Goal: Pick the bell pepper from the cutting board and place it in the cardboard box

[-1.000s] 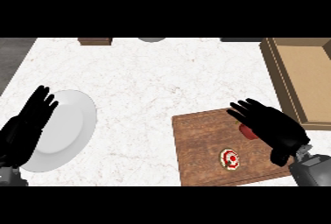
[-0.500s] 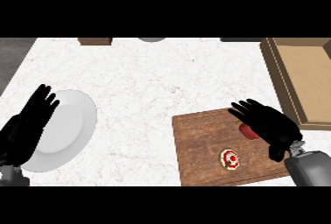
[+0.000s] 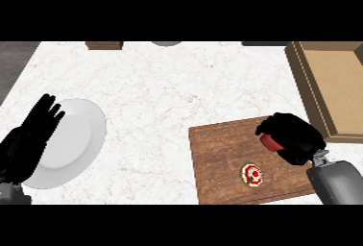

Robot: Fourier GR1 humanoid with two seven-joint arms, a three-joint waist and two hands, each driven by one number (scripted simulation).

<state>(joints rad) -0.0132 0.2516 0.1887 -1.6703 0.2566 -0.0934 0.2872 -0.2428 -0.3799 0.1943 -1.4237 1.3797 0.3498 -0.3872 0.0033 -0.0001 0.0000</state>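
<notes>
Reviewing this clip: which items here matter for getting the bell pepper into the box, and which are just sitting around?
Task items: bell pepper, red, under the curled right hand; cutting board; cardboard box at the right edge.

Bystanders: white plate; small red-and-white item on the board; left hand, resting open beside the plate.

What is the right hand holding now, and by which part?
The right hand is curled over the red bell pepper on the cutting board, covering its top; only its left side shows.

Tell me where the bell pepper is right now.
In the head view, the bell pepper sits at the right, on the cutting board, under the right hand, whose fingers curl round it.
</notes>
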